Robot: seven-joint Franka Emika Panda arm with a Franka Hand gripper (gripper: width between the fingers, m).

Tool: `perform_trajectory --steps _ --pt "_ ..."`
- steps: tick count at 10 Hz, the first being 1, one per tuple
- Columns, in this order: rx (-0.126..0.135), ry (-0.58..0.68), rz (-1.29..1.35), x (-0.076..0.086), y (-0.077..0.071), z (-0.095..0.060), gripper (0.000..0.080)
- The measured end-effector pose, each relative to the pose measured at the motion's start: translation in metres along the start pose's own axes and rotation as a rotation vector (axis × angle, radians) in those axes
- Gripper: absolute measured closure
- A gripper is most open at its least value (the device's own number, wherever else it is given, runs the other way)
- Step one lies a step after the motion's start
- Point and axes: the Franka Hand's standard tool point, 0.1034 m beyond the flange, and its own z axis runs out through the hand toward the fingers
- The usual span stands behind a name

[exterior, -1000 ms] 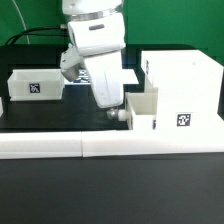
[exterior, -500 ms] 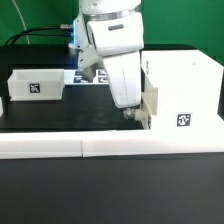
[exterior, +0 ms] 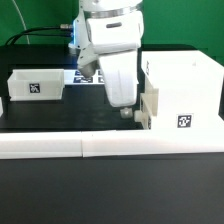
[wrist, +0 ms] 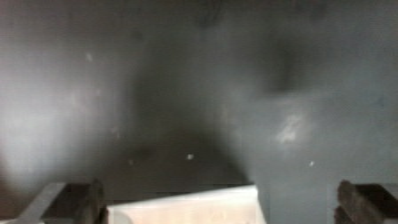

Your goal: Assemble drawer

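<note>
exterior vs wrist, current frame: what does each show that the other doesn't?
Exterior only: the tall case, a loose tray at the exterior view's left, the border rail. Wrist only: both fingers spread, a white edge between them not filling the gap. Shared: the gripper, and probably that white piece, the second tray at the case's mouth.
</note>
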Motion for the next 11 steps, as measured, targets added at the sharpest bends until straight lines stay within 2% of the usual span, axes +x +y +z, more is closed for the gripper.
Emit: perform_trajectory --steps 2,3,4,5,7,8,9,11 --pt "-0.041 -0.016 0.054 -0.018 -0.014 -0.01 0.015" --pt "-0.057 -0.02 0.076 -0.021 -0.02 -0.014 0.015" --pt "-0.089 -0.021 0.09 -0.021 -0.022 -0.016 0.015" --pt "-0.079 -0.024 0.074 -0.024 -0.025 -0.016 0.015" --pt "-0.079 -0.023 0.078 -0.024 -0.025 -0.016 0.015" --pt "-0.081 -0.024 0.079 -0.027 -0.025 -0.017 0.015" --pt "-0.094 -0.028 0.096 -0.036 -0.026 -0.022 0.015" --pt "-0.16 -0.03 0.229 -0.057 -0.047 -0.038 0.015"
